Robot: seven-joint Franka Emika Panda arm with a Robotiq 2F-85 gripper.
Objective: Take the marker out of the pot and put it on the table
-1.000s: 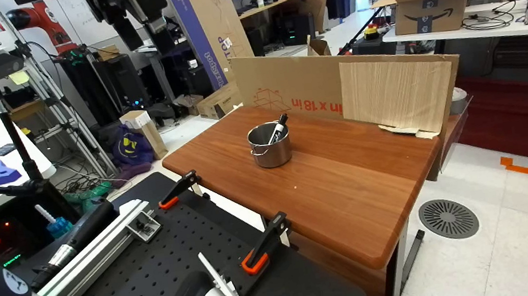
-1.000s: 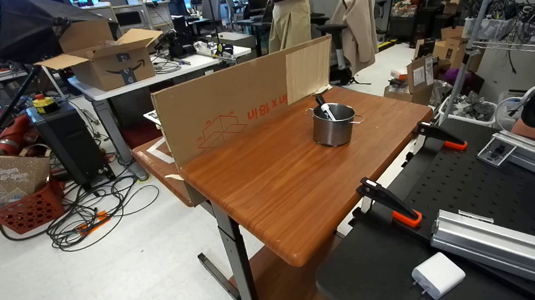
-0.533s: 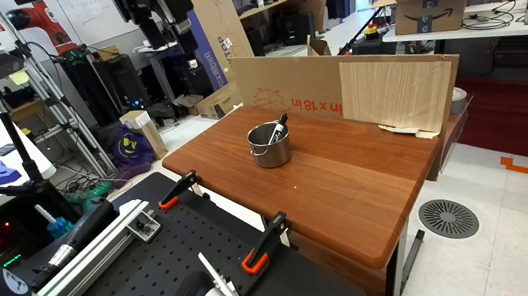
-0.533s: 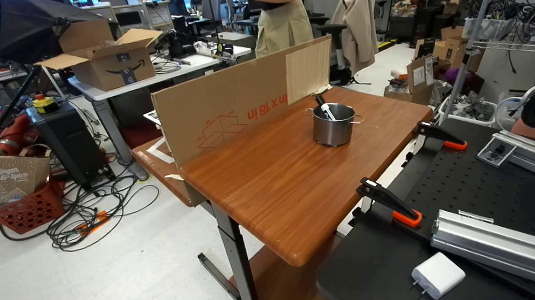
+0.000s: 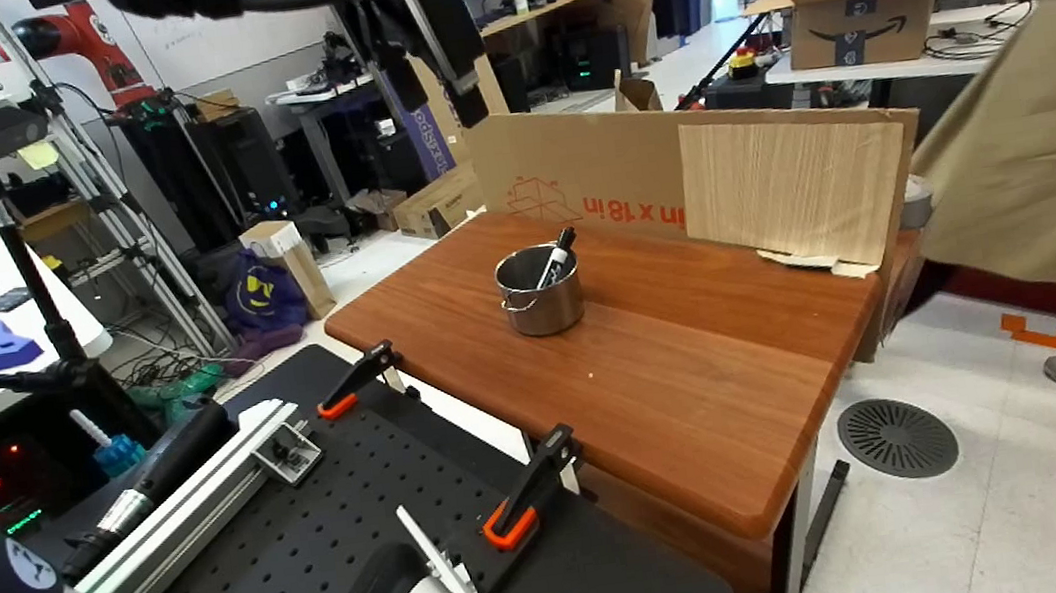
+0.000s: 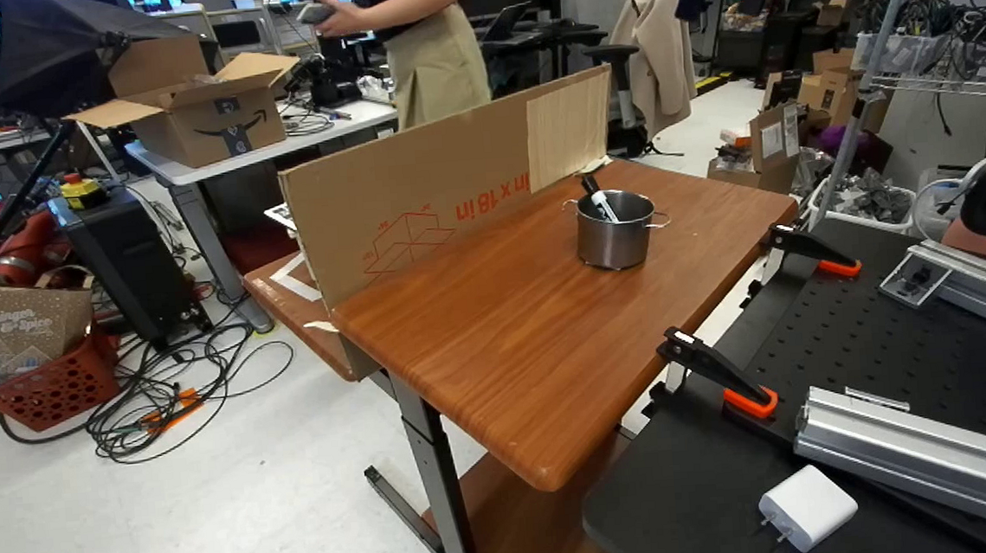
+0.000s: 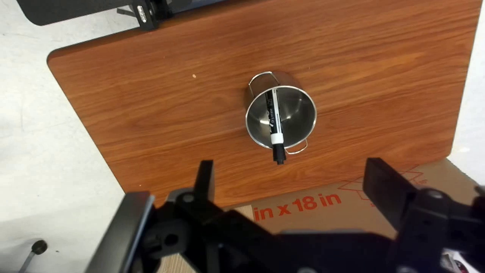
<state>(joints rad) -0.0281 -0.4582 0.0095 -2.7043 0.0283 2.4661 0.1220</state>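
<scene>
The marker has a black and white body and a black cap. It leans in the pot, cap end up and sticking out over the rim on the cardboard side. Both also show in an exterior view, marker and pot, and in the wrist view, marker and pot. The pot stands upright on the table. My gripper is open and empty, its fingers wide apart. In an exterior view the gripper hangs well above the table, up and left of the pot.
A cardboard panel stands upright along one long table edge. Clamps join the black perforated bench to the opposite edge. A person is behind the panel. A thin wire handle sticks out from the pot near the marker cap.
My gripper has moved right and a little lower in an exterior view, closer to the pot. It has come into view at the top elsewhere. The person has walked along behind the panel.
</scene>
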